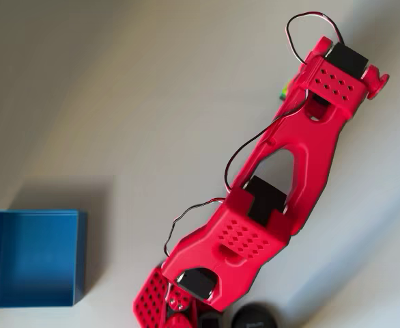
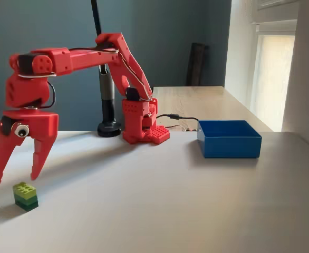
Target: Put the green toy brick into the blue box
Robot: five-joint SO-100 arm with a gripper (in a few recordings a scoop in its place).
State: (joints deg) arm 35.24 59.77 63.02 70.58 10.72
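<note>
In the fixed view, the red arm point(image 2: 86, 58) is seen stretched out to the left from its base point(image 2: 141, 124) at the far side of the white table point(image 2: 170, 205). The gripper point(image 2: 15, 176) is pointed downward, with its two fingers spread well apart and nothing held between them. The green toy brick point(image 2: 26, 195) is found on the table at the near left, just below and slightly right of the fingertips, apart from them; its lime studded top is set on a darker green lower layer. The blue box point(image 2: 229, 138) is placed on the table to the right of the base, well apart from the brick. In the overhead view, the box point(image 1: 33, 257) is seen at the lower left, its floor bare, while a sliver of the brick point(image 1: 282, 91) is glimpsed beside the arm's far end.
</note>
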